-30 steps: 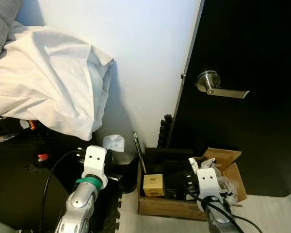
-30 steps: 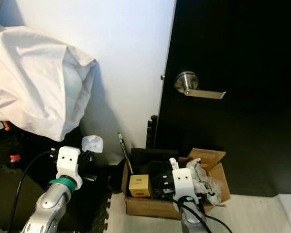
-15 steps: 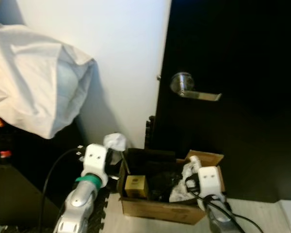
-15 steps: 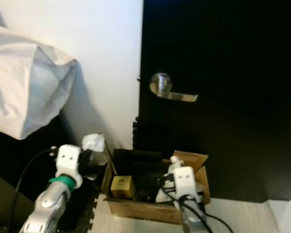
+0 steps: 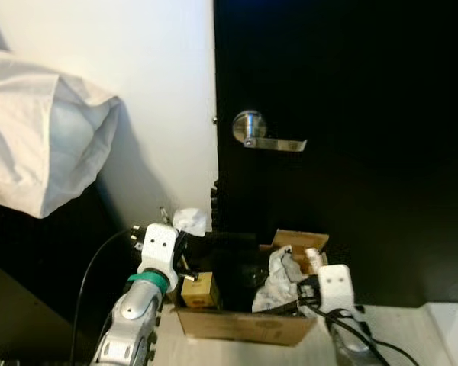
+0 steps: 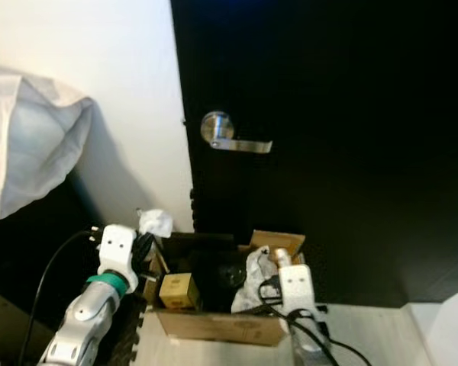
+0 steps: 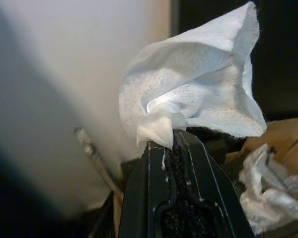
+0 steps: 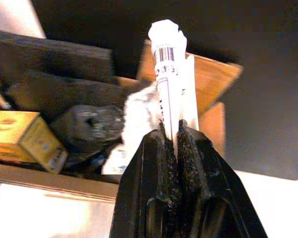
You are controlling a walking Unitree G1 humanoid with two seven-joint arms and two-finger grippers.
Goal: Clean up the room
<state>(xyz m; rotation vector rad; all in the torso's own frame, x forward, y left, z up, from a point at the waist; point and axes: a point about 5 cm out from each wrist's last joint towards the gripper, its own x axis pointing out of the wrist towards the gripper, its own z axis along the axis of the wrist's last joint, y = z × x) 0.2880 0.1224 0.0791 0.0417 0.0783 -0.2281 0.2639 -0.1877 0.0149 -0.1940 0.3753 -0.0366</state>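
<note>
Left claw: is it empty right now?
No, the left claw is shut on a crumpled white tissue, pinched between its black fingertips near the cardboard box.

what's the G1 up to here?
It's standing in front of an open cardboard box on the floor by a black door, with trash in both grippers. The left gripper is shut on a crumpled white tissue, held near the box's left edge. The right gripper is shut on a thin white tube with a barcode, held over the box's right side. The box already holds a small yellow carton, dark items and crumpled wrapping.
</note>
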